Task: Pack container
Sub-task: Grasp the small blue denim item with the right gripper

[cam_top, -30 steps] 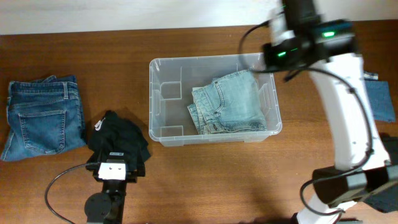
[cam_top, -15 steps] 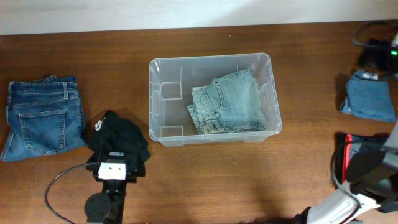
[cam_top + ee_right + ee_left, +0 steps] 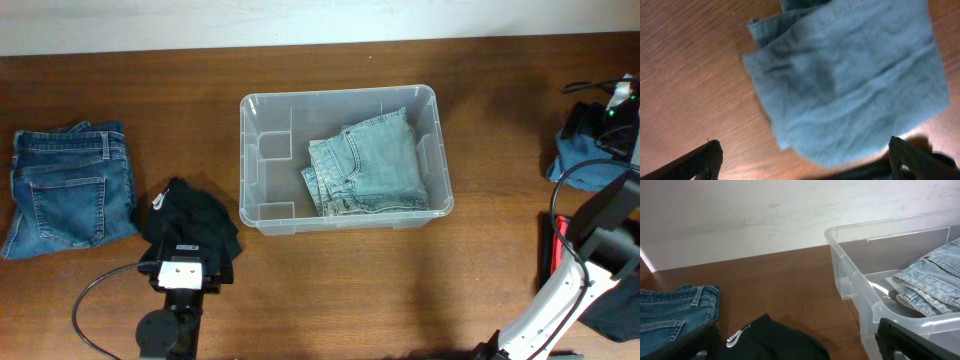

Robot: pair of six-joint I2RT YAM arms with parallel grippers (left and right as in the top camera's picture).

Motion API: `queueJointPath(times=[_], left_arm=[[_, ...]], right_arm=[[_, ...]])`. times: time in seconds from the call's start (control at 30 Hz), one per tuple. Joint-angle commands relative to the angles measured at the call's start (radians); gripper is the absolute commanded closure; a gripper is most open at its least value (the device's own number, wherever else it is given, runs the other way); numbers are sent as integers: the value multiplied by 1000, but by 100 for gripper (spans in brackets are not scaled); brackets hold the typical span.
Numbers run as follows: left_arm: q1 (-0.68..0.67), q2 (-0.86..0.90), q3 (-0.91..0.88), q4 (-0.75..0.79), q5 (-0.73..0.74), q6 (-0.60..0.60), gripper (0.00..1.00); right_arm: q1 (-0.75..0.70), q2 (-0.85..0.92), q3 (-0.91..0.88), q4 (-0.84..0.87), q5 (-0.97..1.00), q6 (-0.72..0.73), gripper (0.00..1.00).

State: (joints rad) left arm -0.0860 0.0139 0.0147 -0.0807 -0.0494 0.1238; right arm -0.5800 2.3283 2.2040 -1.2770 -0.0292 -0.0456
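The container [image 3: 270,172] sits near the middle of the table [image 3: 500,70], its long side running left to right. A folded pair of light jeans [image 3: 368,165] lies inside, filling the right part, and the left part of the floor is bare. The left wrist view shows the same jeans [image 3: 932,282] under the clear rim [image 3: 855,267].

To the left of the container, apart from it, a crumpled black garment [image 3: 195,218] lies on the wood. Farther left, a folded pair of darker jeans [image 3: 68,190] rests near the table's edge.

The left gripper [image 3: 797,342] is well above the black garment [image 3: 775,340], between the dark jeans [image 3: 675,315] and the container. Its jaws stand wide apart, with nothing between them.

The right gripper [image 3: 807,160] is at the far right edge of the table, above a folded blue cloth [image 3: 850,80] that lies flat on the wood. Its jaws are also wide apart and grip nothing; the cloth [image 3: 580,168] is well apart from the container
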Motion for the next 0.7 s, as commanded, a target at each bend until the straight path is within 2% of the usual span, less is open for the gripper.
queueJointPath(times=[0.0, 0.2, 0.4, 0.67], left_arm=[[-5, -6, -5, 0, 1, 5, 1], [-5, -6, -5, 0, 1, 5, 1], [-5, -6, -5, 0, 1, 5, 1], [-5, -6, -5, 0, 1, 5, 1]], right_arm=[[2, 27, 11, 29, 68, -35, 2], [-19, 34, 11, 105, 97, -57, 2], [-30, 44, -38, 162, -5, -135, 2], [-35, 99, -117, 168, -5, -142, 2]])
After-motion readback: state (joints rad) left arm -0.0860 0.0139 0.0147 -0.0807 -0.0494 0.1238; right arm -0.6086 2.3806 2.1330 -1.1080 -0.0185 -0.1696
